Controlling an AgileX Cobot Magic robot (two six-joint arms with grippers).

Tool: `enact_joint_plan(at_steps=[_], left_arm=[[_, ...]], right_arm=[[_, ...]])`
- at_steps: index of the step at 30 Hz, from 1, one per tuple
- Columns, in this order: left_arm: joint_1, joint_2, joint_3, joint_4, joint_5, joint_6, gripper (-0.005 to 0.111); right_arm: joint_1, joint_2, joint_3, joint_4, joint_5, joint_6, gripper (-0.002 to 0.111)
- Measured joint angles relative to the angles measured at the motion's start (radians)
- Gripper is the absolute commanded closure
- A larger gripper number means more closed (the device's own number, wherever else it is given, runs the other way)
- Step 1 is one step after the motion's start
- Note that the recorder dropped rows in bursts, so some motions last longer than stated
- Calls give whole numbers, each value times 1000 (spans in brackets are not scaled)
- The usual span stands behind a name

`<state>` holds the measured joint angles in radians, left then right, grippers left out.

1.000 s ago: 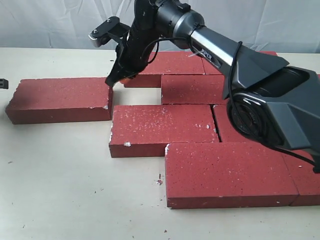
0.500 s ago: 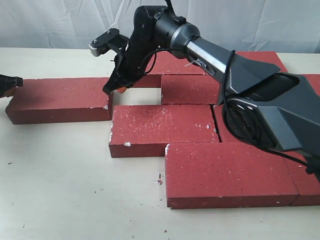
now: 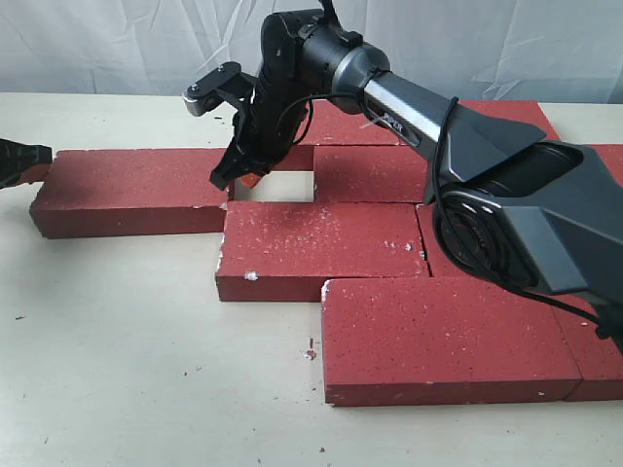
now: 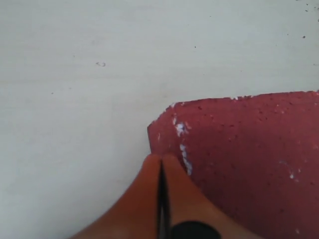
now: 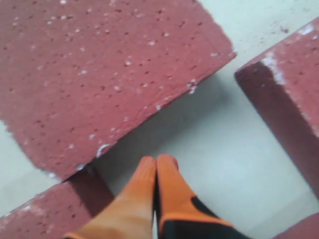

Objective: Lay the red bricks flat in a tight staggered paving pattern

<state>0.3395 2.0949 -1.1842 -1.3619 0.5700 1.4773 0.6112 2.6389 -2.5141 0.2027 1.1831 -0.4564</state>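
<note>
Several red bricks lie flat on the pale table. The loose left brick (image 3: 136,190) lies left of the block of bricks, with a bare gap (image 3: 277,187) between its right end and a back-row brick (image 3: 375,173). My right gripper (image 3: 226,181) is shut and empty, its orange tips (image 5: 157,162) low over that gap at the left brick's right end. My left gripper (image 3: 21,161) is shut too, its tips (image 4: 160,159) against the left brick's far-left corner (image 4: 239,149). The middle brick (image 3: 321,243) and front brick (image 3: 443,336) lie staggered.
More bricks form the back row (image 3: 341,122) and the right side under my right arm (image 3: 467,126). A white cloth backdrop hangs behind the table. Bare table (image 3: 127,360) spreads at the front left.
The left brick has slid right toward the block, narrowing the gap. My left gripper has come into view at its left end. My right gripper has shifted slightly right and down.
</note>
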Motion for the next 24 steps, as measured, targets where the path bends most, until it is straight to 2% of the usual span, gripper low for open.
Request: enact_joint_plan(at_steps=[5,19,24], left_arm=[[8,1,0,-1,-63,0,107],[8,1,0,-1,-53,0,107],[8,1,-1,-1,-53,0,107]], right_arm=[[2,0,0,39,32,-18,109],[2,-25,0,20,37,-29,109],[8,-96,0,159,35,-65,109]])
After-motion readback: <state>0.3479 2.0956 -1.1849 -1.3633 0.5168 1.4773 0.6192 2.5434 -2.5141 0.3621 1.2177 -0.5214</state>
